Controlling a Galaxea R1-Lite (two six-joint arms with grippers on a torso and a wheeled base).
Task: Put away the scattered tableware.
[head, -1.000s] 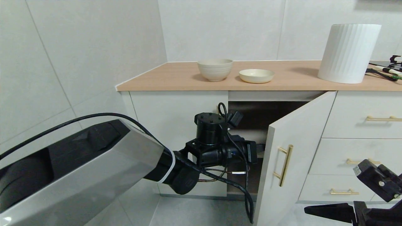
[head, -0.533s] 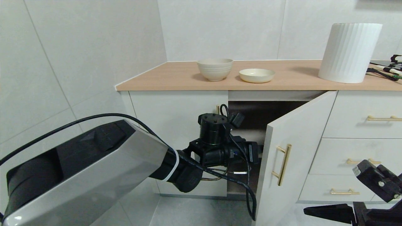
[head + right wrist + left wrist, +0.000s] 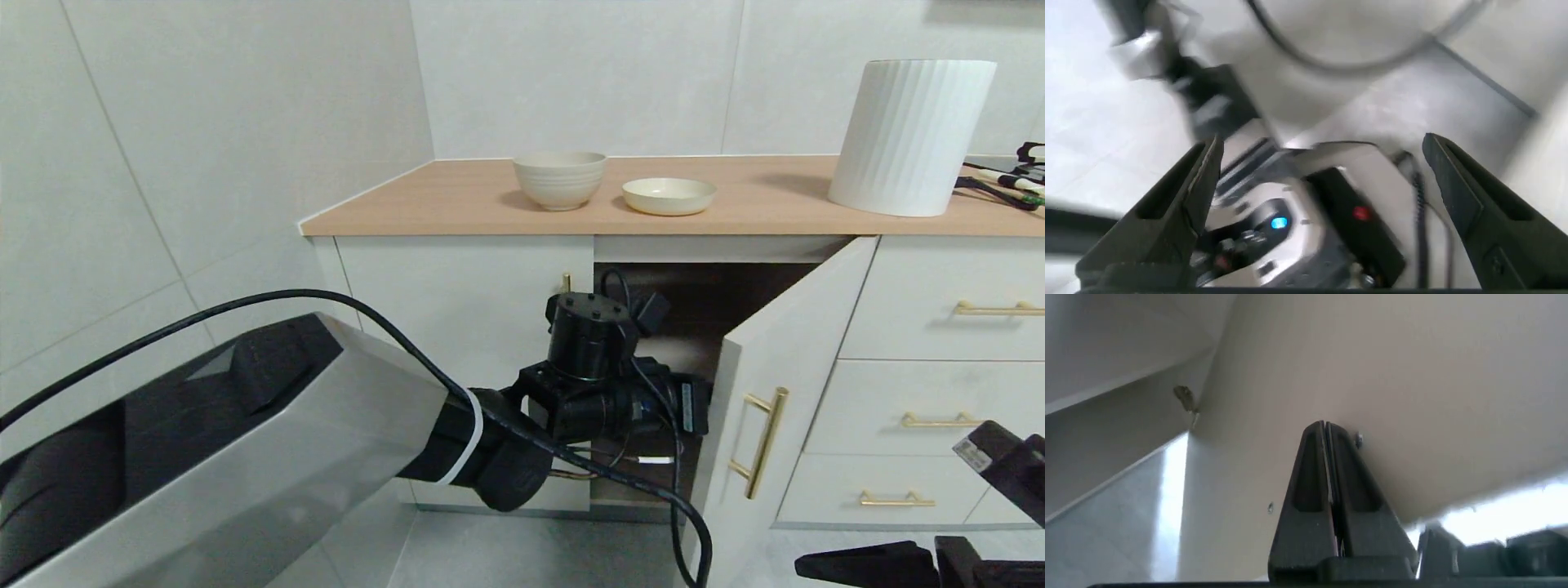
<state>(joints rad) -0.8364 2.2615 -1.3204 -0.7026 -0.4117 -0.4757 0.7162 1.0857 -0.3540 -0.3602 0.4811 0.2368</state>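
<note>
Sitting behind the cabinet door [image 3: 796, 327], left tool [image 3: 1325, 426] (fingers pressed together)

Wood-tone countertop [image 3: 424, 208] is carrying several things, all spread along its length. Ribbed beige bowl [image 3: 560, 180] is sitting upright toward the left end. Shallow cream dish [image 3: 669, 196] is lying just beside it on the right, w/ a gap between, not touching. Tall white ribbed cylinder [image 3: 910, 135] is standing well apart, further right. Dark-handled utensils [image 3: 1000, 186] are lying at the far right edge, partly cut off; can't tell exact type.
</note>
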